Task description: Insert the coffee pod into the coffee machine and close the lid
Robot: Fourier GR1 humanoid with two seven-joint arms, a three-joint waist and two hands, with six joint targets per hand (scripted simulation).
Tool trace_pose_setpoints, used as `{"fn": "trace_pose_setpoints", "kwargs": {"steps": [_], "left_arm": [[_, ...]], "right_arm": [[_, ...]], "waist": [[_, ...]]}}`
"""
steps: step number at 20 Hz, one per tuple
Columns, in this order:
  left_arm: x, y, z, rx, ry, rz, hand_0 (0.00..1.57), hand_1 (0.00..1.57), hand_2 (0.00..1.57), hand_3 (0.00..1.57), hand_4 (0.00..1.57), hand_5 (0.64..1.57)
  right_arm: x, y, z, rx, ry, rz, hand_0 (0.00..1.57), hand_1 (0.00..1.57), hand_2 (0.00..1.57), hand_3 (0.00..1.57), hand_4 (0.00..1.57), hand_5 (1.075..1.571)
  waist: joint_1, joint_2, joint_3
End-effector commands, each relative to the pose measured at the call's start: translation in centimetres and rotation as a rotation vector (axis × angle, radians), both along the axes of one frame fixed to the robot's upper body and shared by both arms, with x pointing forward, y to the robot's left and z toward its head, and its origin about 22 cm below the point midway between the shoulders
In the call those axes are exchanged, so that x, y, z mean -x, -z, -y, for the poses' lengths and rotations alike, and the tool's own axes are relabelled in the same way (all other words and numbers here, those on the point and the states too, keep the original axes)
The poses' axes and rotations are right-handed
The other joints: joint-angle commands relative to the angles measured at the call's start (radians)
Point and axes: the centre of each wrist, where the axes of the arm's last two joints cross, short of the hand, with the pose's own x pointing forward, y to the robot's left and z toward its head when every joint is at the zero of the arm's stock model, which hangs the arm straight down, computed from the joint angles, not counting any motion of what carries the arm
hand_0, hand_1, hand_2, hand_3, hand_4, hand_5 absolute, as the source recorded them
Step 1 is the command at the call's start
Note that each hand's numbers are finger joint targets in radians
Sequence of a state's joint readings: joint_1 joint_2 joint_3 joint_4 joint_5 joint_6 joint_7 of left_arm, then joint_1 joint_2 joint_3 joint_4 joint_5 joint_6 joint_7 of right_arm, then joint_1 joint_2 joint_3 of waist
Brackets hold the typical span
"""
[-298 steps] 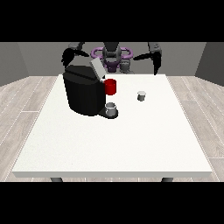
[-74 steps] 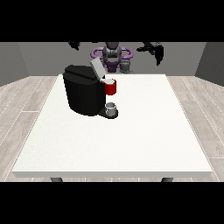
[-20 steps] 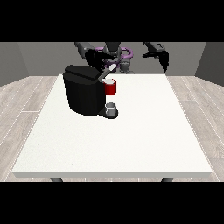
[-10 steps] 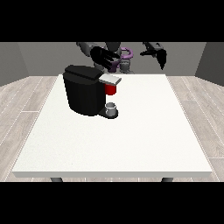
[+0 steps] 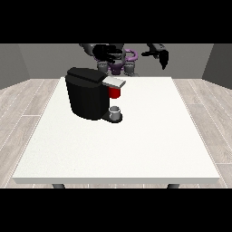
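The black coffee machine (image 5: 88, 97) stands on the left half of the white table (image 5: 149, 136). Its grey lid (image 5: 114, 82) lies level over the red pod holder (image 5: 114, 92). A small grey cup (image 5: 115, 111) sits on the drip tray below. No coffee pod shows anywhere on the table. The hand at the view's left (image 5: 108, 52) hovers above and behind the lid with its fingers spread, touching nothing. The hand at the view's right (image 5: 161, 55) hangs high over the table's back edge, fingers relaxed and drooping, empty.
The robot's purple-and-grey torso (image 5: 118, 63) stands behind the table's back edge. Bare white tabletop stretches to the right of the machine and towards the front edge.
The grey lid has swung down from a tilt to level. The hand at the view's left has lifted off it and drawn back. The other hand has barely moved.
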State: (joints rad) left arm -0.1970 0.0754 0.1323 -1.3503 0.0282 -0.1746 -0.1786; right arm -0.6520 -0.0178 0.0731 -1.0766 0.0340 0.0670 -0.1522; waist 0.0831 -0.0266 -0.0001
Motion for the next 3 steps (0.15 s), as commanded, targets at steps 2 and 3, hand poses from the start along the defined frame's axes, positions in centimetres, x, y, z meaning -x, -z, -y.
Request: {"fn": "trace_pose_setpoints", "kwargs": {"steps": [2, 3], "left_arm": [[0.7, 2.1, -1.0, -0.003, -0.081, -0.082, 0.0, 0.0, 0.0, 0.0, 0.19, 1.571], [2.1, 3.0, -0.5, 0.012, -0.068, -0.066, 0.0, 0.0, 0.0, 0.0, 0.19, 1.571]], "right_arm": [[4.1, 3.8, -0.4, -0.107, -0.008, -0.116, 0.0, 0.0, 0.0, 0.0, 0.25, 1.571], [4.3, 5.2, 1.2, -0.112, 0.049, -0.121, 0.0, 0.0, 0.0, 0.0, 0.16, 1.571]], "waist": [[-0.087, -0.082, 0.0], [-0.081, -0.072, 0.0001]]}}
